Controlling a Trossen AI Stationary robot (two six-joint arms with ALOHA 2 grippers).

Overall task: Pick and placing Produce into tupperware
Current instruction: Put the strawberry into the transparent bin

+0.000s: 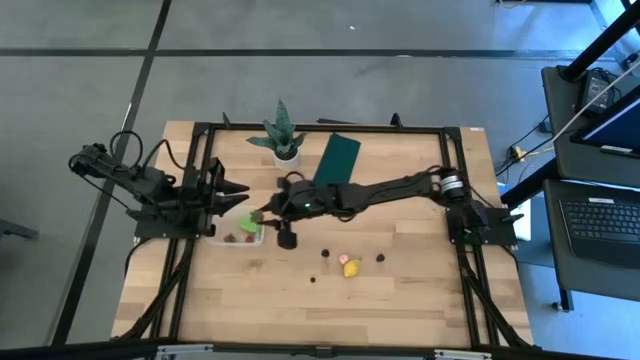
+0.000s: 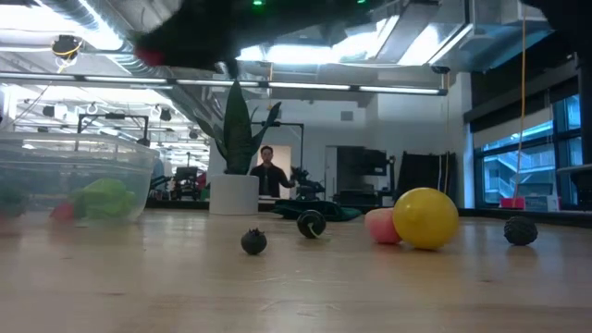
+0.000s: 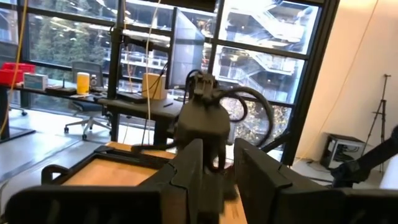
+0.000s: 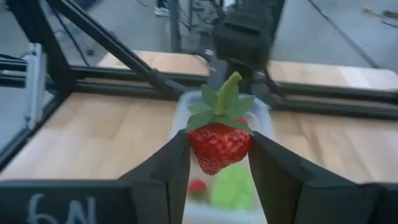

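Tupperware (image 1: 240,232) sits left of centre on the table (image 1: 400,300), just right of the left gripper (image 1: 228,190), whose fingers stand slightly apart, holding nothing. Directly above its right end hangs the right gripper (image 4: 219,149), pinching a strawberry (image 4: 219,144) leaf-end up, so the release looks like a straight drop. Right of the tupperware, the lemon (image 1: 351,268) and dark berries (image 1: 380,258) lie loose, nearer the right arm.

I see grey concrete floor (image 1: 300,90) around wooden table (image 1: 330,300); desk with laptop (image 1: 605,225) beyond right arm's side. Tall windows (image 3: 261,50), ceiling strip lights (image 2: 305,88), person (image 2: 268,171) standing far behind.
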